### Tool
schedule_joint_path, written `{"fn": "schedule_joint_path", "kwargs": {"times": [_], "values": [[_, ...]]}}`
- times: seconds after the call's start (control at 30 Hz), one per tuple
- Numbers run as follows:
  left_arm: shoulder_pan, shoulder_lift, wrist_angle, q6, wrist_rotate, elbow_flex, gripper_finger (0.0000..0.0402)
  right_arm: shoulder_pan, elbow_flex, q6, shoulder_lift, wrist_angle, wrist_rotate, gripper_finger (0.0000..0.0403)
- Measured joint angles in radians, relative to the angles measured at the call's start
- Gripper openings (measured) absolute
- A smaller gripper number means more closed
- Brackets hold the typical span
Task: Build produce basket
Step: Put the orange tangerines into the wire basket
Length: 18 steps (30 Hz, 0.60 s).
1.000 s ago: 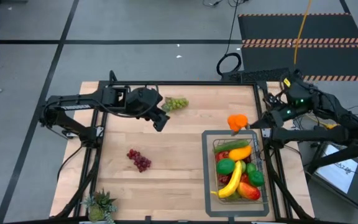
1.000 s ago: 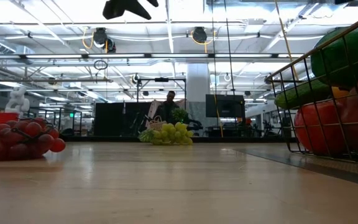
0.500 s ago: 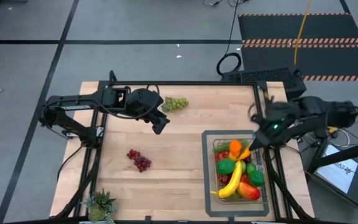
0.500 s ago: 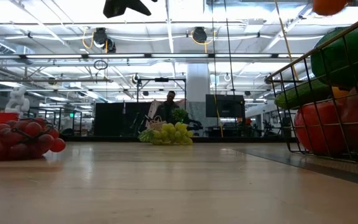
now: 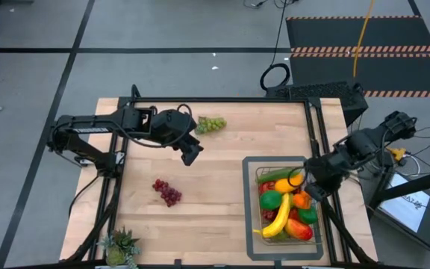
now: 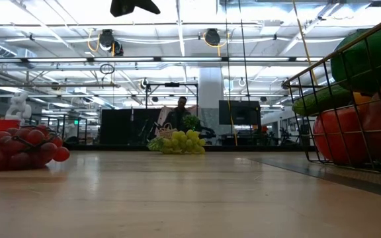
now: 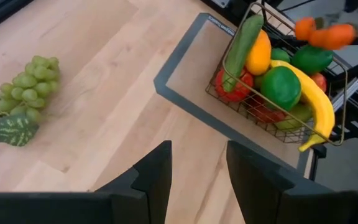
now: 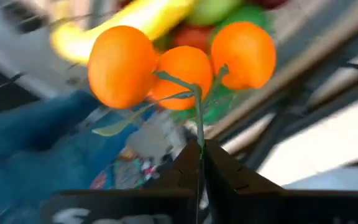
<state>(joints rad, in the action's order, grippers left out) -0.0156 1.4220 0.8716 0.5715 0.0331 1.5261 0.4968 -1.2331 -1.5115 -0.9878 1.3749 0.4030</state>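
Observation:
The dark wire basket (image 5: 286,205) stands on a flat grey tray (image 5: 249,209) at the table's right and holds banana, cucumber, apples and other produce. My right gripper (image 5: 310,187) is over the basket's right side, shut on a bunch of three oranges (image 8: 185,62). The oranges (image 7: 328,35) hang above the fruit in the basket. Green grapes (image 5: 212,124) lie at the far middle of the table, red grapes (image 5: 168,192) nearer the front. My left gripper (image 7: 197,177) hovers open above the table near the green grapes (image 7: 27,87), touching nothing. My right gripper pinches the oranges' thin green stem (image 8: 199,140) between its two shut fingertips (image 8: 219,165). The fingers slant down from the table's right side. The three oranges hang together at the stem's end beyond the fingertips, clear of the basket.
A pineapple with a spiky green crown stands at the near left corner. Bare wood lies between the red grapes (image 6: 22,149) and the basket (image 6: 349,99). Black frame rails run along the table's left and right sides.
My right gripper has swung from beyond the basket's far edge toward the table's near edge, tipping downward, and now carries the oranges over the basket's right side.

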Motion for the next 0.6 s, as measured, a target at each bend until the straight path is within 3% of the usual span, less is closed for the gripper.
{"fn": "schedule_joint_path", "kwargs": {"times": [0.2,0.6], "values": [[0.005,0.0,0.0,-0.001,0.02,0.0,0.0152,0.003,0.003,-0.04,-0.037,0.127,-0.103,0.0005],[0.058,0.0,0.047,0.068,0.042,0.0,0.0152,0.003,0.074,-0.035,-0.046,0.003,-0.139,0.0019]]}}
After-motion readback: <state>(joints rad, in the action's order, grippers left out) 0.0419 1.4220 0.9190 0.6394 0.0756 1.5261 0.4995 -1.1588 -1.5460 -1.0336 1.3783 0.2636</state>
